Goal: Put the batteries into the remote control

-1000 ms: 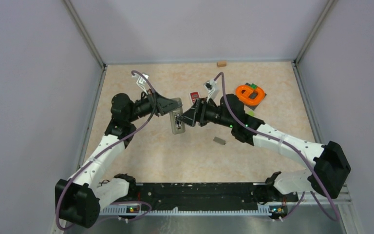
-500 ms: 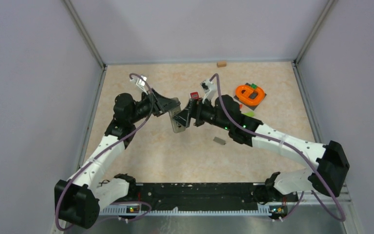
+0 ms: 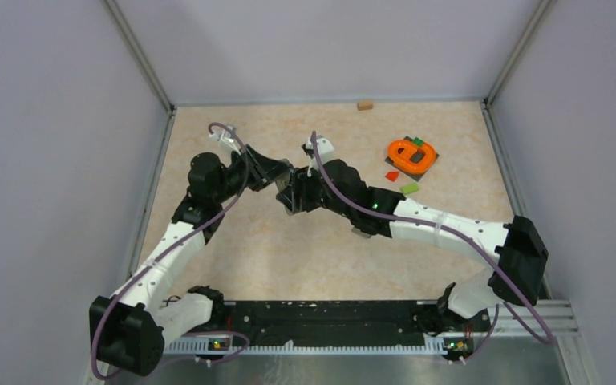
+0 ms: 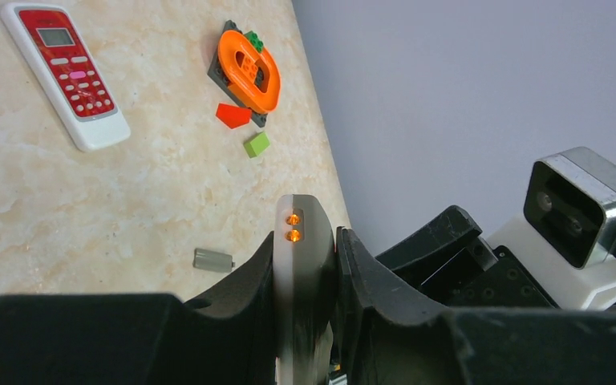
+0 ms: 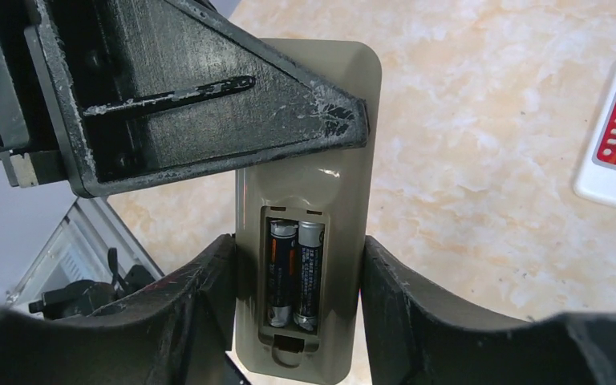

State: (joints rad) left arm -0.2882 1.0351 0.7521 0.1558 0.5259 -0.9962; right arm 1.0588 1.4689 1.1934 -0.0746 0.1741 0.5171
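Beige remote control hangs above the marbled table, its back turned to my right wrist camera and its battery bay uncovered. My left pincer is clamped narrow on the casing, one finger on the face and one on the back, near the end that shows two orange dots. My right pincer stands parted with a finger along each long side of the casing; I cannot tell whether they press or merely bracket it.

Both batteries lie side by side in the bay and look seated as far as I can see. I judge the loading itself done and the closing step still to come. A small grey piece on the table is likely the bay's lid. The next move calls for freeing my left pincer, lifting that lid flat and sliding it on squarely while my right steadies the casing.
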